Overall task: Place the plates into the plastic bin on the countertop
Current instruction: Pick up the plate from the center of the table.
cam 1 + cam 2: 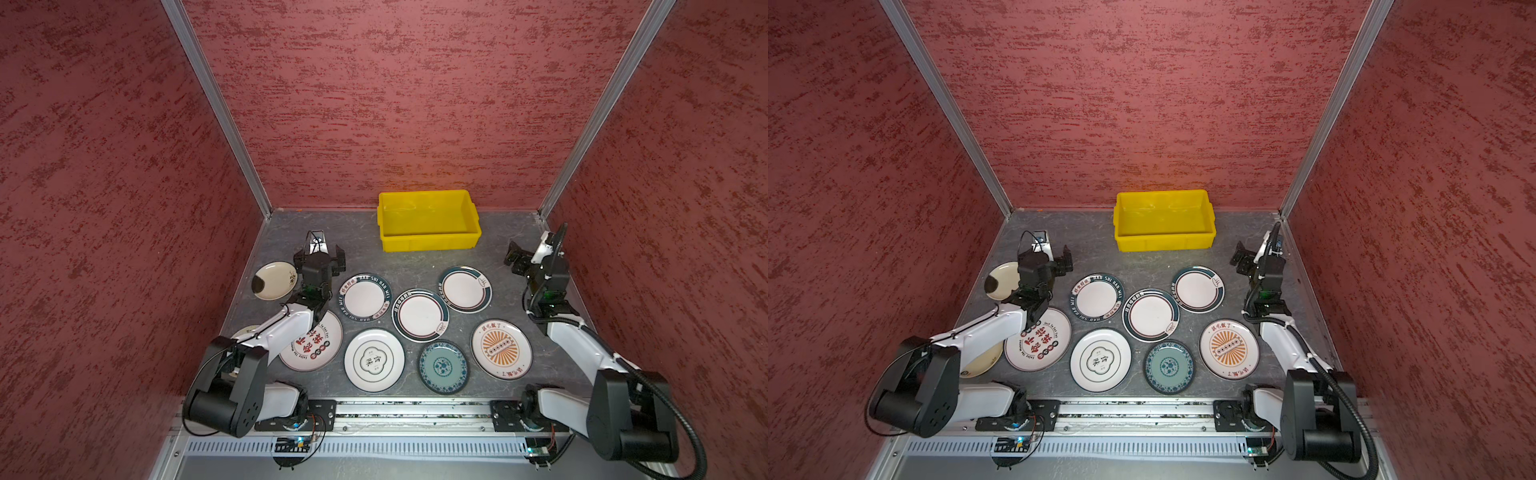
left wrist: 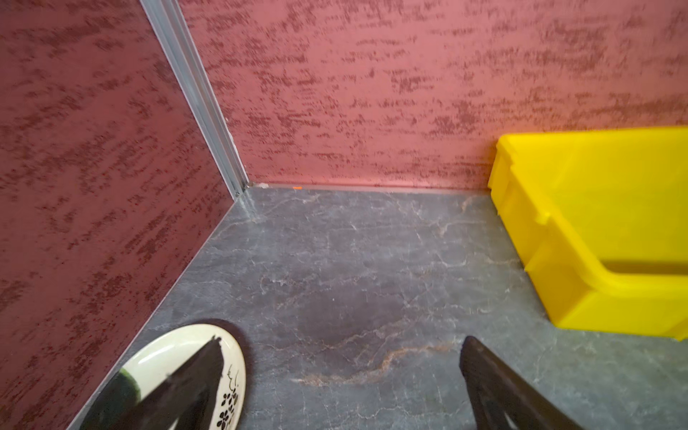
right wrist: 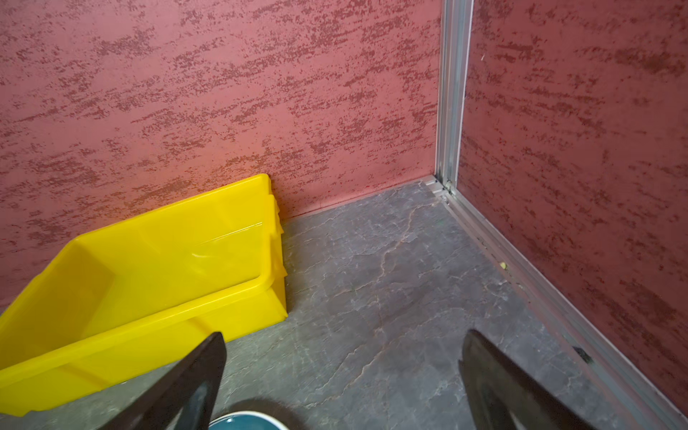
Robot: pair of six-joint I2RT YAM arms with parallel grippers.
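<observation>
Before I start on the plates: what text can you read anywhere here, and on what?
"HAO SHI HAO MEI", on the rim of the dark-rimmed plate.
"食味", centre of the white plate.
Red-print plate: Chinese characters and small lettering, unreadable.
Orange sunburst plate: characters too small.
Middle banded plate, far banded plate: rim characters too small.
Plastic bin: no text visible.

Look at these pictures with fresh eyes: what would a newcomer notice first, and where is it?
The bright yellow plastic bin stands out first, empty against the red back wall on the grey countertop. In front of it, round plates lie spread flat, the teal-blue plate and the orange sunburst plate brightest in the near row.
</observation>
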